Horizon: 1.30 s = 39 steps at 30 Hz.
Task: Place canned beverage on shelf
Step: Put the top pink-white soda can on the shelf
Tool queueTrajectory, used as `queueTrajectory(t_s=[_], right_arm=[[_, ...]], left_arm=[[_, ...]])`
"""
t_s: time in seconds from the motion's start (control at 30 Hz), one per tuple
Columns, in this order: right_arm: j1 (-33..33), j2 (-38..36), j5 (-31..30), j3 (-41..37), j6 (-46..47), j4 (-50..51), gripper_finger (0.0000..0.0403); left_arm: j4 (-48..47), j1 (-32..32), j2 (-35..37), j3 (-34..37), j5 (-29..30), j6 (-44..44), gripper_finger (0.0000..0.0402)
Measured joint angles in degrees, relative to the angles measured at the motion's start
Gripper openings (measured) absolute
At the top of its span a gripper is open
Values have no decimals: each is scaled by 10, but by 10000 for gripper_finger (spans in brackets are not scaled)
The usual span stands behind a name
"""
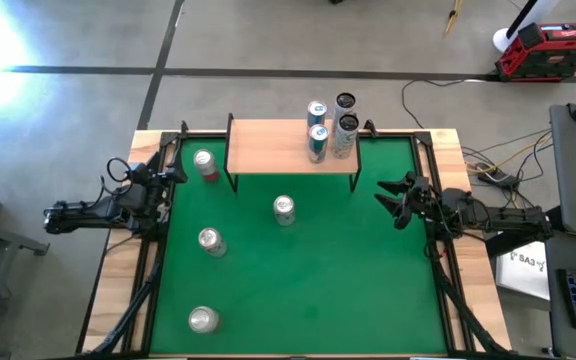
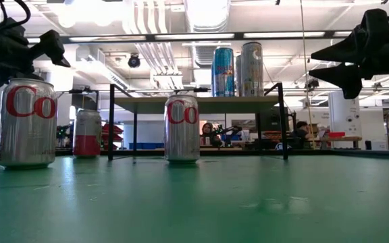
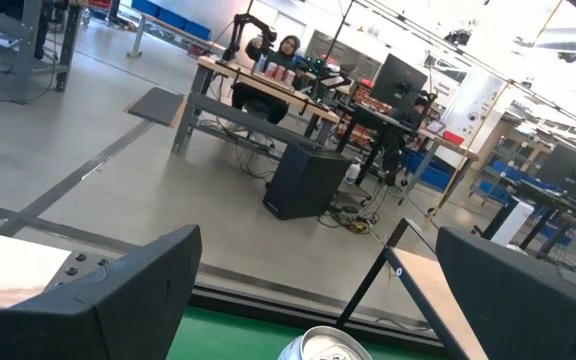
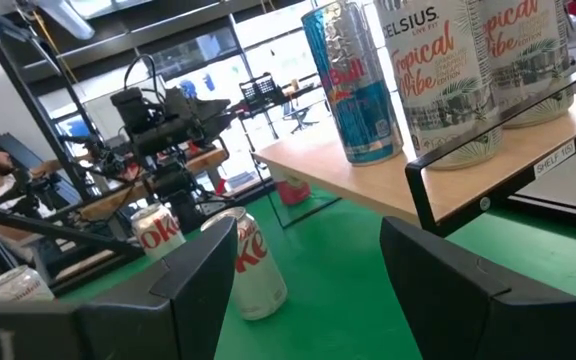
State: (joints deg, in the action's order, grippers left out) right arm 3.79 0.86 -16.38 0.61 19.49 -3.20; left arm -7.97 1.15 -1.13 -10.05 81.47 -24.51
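In the left wrist view only the silver top of 1 can (image 3: 323,346) shows; its body is cut off by the picture's lower edge, so its label cannot be read. In the right wrist view the 2 white cans (image 4: 438,70) on the shelf (image 4: 368,185) are cut off above, and the can at 8 o'clock (image 4: 18,283) is partly hidden behind the right hand's finger (image 4: 183,285). In the low view the shelf's rear cans (image 2: 239,71) overlap, so their count cannot be told there. The far people's (image 2: 208,132) doings are too small to tell.
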Motion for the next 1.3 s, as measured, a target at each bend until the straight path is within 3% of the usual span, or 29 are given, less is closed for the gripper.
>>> queueTrajectory(t_s=[0.4,0.67,0.93,1.1,1.3], right_arm=[[0,0,0,0,0,0,238],[0,0,0,0,0,0,238],[0,0,0,0,0,0,238],[0,0,0,0,0,0,238],[0,0,0,0,0,0,238]], left_arm=[[0,0,0,0,-3,0,389],[37,0,0,-2,-50,14,389],[64,0,-7,-4,-146,-12,389],[74,0,-43,-4,-208,-28,389],[92,0,-160,-56,-226,-47,389]])
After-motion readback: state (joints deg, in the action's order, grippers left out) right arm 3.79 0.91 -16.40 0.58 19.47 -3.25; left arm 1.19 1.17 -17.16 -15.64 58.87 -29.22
